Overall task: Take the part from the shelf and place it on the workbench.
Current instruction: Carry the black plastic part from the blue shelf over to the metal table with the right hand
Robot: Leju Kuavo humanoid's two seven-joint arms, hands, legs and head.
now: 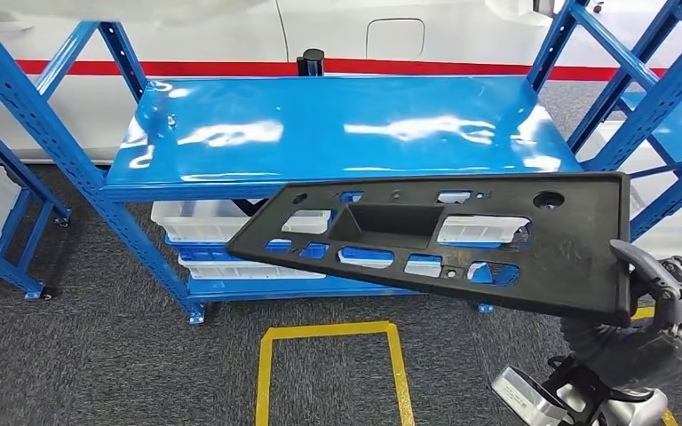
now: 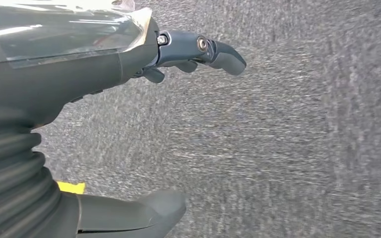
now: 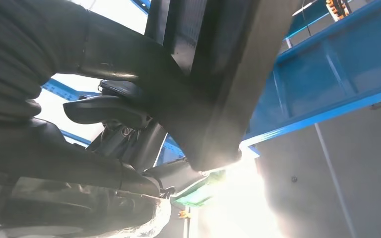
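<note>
Right hand (image 1: 666, 288) gripping black part (image 1: 462, 240) by its end, clear of blue shelf (image 1: 337, 124). From left wrist: left hand (image 2: 129, 54), fingers (image 2: 223, 52) apart, empty, over grey carpet (image 2: 278, 148).

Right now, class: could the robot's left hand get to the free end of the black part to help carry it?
Probably yes. The left hand hangs over grey carpet holding nothing, and the black part, gripped at one end by the right hand, hangs in open air with nothing around its free end.

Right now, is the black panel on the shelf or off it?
Off. The black panel hangs tilted in front of the blue shelf, gripped at one end by the right robot hand.
</note>
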